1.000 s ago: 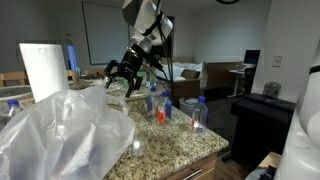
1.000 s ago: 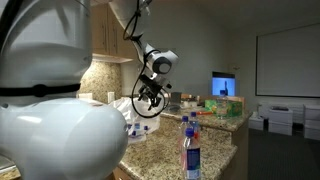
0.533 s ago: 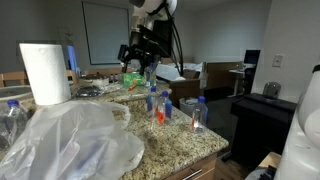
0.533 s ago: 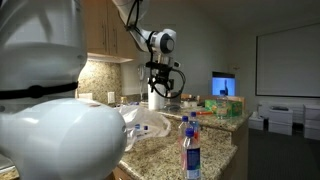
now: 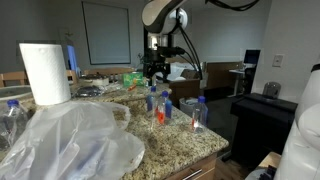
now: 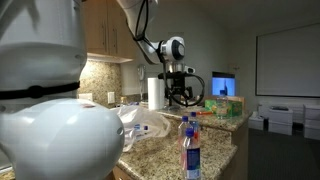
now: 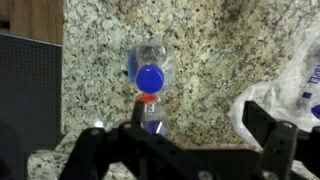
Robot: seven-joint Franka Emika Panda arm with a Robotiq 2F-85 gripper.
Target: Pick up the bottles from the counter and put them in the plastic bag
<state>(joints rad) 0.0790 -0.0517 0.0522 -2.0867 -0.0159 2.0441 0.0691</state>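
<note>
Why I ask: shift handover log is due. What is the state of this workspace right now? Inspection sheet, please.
Surface: speckled granite counter, crowded.
Job's things: blue-capped bottles upright in a cluster on the counter; plastic bag crumpled nearby, more bottles at its far side.
Clutter: paper towel roll upright behind the bag.
Gripper: gripper open, empty, above the bottle cluster.
Cables: dark cable loops along the arm.
Surroundings: white wall panel; lit monitor.
</note>
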